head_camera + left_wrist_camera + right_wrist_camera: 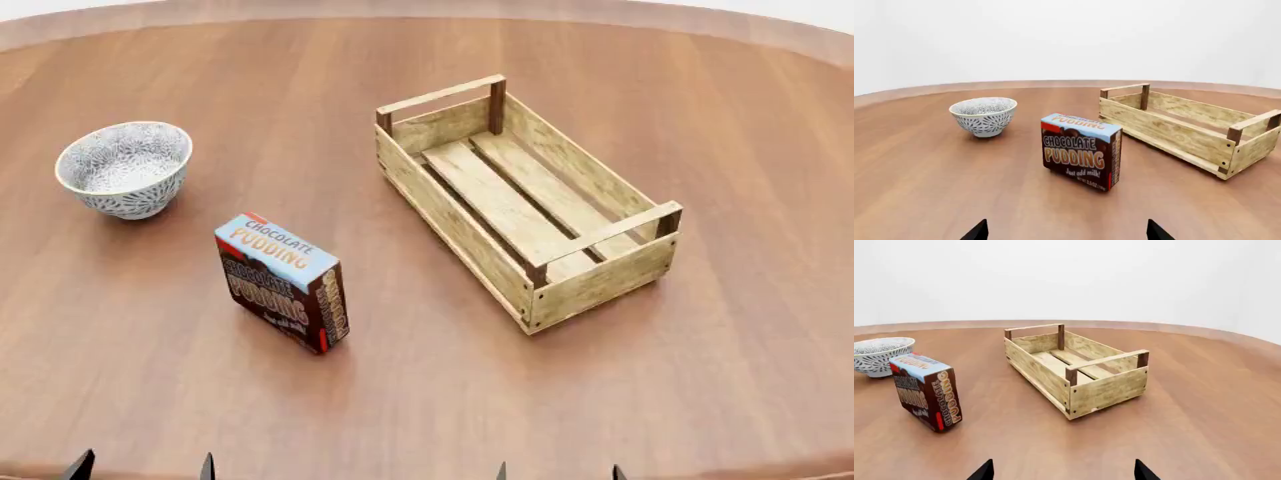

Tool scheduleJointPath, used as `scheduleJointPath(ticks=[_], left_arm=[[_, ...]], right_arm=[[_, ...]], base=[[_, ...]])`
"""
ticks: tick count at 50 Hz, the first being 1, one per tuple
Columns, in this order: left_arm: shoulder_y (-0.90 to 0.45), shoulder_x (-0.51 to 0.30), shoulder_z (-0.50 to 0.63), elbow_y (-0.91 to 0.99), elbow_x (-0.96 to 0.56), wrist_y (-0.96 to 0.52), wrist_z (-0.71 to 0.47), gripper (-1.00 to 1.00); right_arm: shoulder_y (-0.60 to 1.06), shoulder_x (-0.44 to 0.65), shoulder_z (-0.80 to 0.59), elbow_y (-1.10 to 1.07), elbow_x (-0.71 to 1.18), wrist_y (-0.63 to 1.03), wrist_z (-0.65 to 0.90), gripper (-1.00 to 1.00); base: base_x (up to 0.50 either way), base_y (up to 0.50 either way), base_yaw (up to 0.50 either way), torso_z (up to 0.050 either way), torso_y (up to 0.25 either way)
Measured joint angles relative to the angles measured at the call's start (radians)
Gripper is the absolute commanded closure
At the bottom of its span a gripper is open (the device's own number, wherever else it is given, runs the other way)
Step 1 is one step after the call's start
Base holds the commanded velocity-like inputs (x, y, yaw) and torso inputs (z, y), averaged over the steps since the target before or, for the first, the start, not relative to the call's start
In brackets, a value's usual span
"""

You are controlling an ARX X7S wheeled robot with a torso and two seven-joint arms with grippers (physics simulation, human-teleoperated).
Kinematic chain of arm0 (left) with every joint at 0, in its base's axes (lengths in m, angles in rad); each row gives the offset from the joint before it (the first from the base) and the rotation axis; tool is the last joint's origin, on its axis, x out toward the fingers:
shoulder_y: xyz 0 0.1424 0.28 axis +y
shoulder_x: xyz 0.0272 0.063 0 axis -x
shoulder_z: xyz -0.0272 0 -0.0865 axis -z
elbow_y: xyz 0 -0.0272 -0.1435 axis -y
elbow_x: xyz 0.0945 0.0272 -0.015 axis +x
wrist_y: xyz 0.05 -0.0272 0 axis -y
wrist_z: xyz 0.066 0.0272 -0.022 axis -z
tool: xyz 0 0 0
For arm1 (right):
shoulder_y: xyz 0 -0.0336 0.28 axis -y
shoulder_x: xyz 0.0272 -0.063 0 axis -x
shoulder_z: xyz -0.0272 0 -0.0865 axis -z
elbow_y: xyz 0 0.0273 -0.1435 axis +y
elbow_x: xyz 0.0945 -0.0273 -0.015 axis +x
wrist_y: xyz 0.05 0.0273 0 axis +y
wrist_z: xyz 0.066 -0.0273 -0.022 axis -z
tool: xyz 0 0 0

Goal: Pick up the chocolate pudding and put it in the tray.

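The chocolate pudding is a small carton with a light-blue top and dark brown face. It stands on edge on the wooden table, left of centre. It also shows in the left wrist view and the right wrist view. The tray is an empty light wooden slat crate to the carton's right, also in the left wrist view and the right wrist view. My left gripper is open and empty at the near edge, in front of the carton. My right gripper is open and empty, nearer than the tray.
A white-grey patterned bowl stands at the left, beyond the carton; it also shows in the left wrist view and the right wrist view. The round wooden table curves away at the back.
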Motion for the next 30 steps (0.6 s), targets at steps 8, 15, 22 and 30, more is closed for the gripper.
scheduleJointPath(ticks=[8, 15, 22, 30], left_arm=[[0.003, -0.016, 0.017, 0.024, -0.009, -0.017, -0.018, -1.0], [-0.008, -0.036, 0.047, 0.065, 0.002, -0.05, -0.038, -1.0], [-0.02, -0.051, 0.072, 0.1, 0.008, -0.081, -0.054, -1.0], [-0.023, -0.066, 0.091, 0.12, 0.006, -0.093, -0.07, -1.0]], right_arm=[[-0.007, 0.028, -0.032, -0.026, 0.015, 0.015, 0.031, -1.0], [0.006, 0.055, -0.06, -0.059, 0.015, 0.044, 0.043, -1.0], [0.027, 0.077, -0.09, -0.087, 0.005, 0.076, 0.05, -1.0], [0.044, 0.089, -0.118, -0.092, 0.006, 0.088, 0.056, -1.0]], base=[[0.0, 0.0, 0.0, 0.0, 0.0], [0.0, 0.0, 0.0, 0.0, 0.0], [0.23, 0.24, 0.0, 0.0, 0.0], [0.24, 0.21, 0.0, 0.0, 0.0]])
